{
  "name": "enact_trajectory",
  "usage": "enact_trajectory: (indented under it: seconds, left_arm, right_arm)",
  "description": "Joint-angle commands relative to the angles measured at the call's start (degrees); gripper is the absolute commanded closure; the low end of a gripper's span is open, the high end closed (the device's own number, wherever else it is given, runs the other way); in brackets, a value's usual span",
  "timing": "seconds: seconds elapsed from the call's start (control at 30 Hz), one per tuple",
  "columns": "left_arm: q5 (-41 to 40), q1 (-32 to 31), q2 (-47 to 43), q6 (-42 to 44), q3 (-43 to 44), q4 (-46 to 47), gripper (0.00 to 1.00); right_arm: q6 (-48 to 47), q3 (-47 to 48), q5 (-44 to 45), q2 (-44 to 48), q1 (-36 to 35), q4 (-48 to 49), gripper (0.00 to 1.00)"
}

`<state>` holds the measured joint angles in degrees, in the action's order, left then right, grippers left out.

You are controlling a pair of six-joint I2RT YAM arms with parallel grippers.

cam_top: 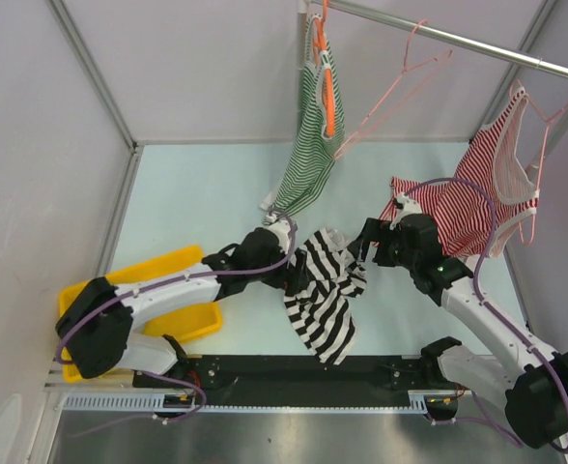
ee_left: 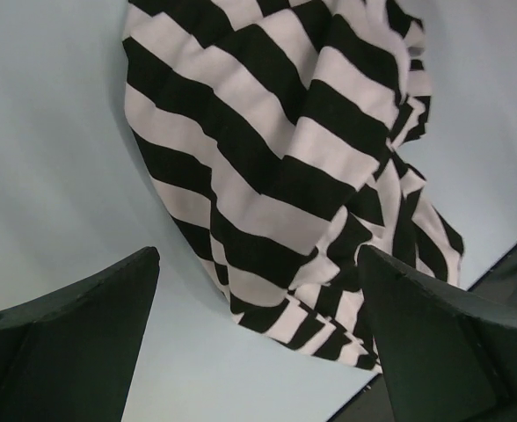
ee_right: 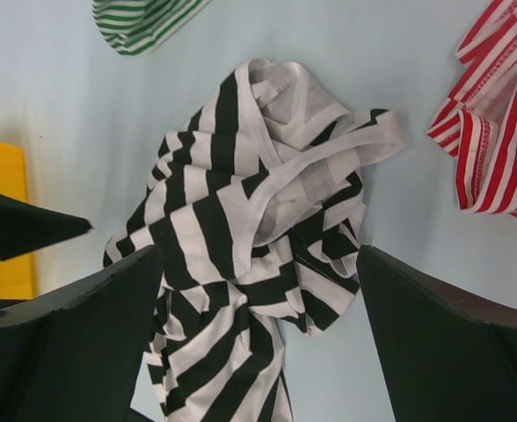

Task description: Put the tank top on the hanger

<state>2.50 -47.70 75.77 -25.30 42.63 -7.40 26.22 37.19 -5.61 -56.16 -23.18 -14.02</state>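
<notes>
Pale blue-green table surface (cam_top: 197, 193) fills the floor of the white-walled booth, and we see a grey metal rail (cam_top: 458, 41) crossing the corner at 1 o'clock. The crumpled black-and-white wide-striped tank top (cam_top: 325, 295) lies heaped on the table just toward 6 o'clock of its centre, with its pale edging and straps bunched on top in the right wrist view. It lies well apart from the rail.

At 3 o'clock a red-and-white striped top (cam_top: 458, 208) hangs from the rail's end, its lower part on the table. At 12 o'clock a green-and-white striped top (cam_top: 308, 155) hangs on a thick orange hanger (cam_top: 328, 87). A yellow plastic tray (cam_top: 158, 266) lies at 8 o'clock, partly under the left arm.

The thin pale pink wire hanger (cam_top: 396, 102) hangs bare by its hook on the rail at 1 o'clock.

We see the left gripper (ee_left: 258, 255) at the tank top's 9 o'clock edge and the right gripper (ee_right: 258, 251) at its 2 o'clock edge; both have fingers spread wide, grasping nothing.
</notes>
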Motion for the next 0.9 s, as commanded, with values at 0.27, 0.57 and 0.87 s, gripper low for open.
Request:
enact_trajectory:
  seconds: [0.27,0.57,0.87]
  left_arm:
    - [1.98,-1.96,15.11,1.74,4.48,9.34,0.76]
    - [-9.36,4.88,7.11,12.64,11.33,-5.08,0.94]
    - [-9.73,9.38,5.72,10.89,13.72,-6.85,0.06]
  right_arm:
    - [1.73,0.52,-0.2,2.63,0.33,2.77,0.03]
    - [0.76,0.69,1.39,1.5,0.42,1.36,0.03]
    - [0.86,2.0,-0.54,-8.59,1.03,10.58,0.03]
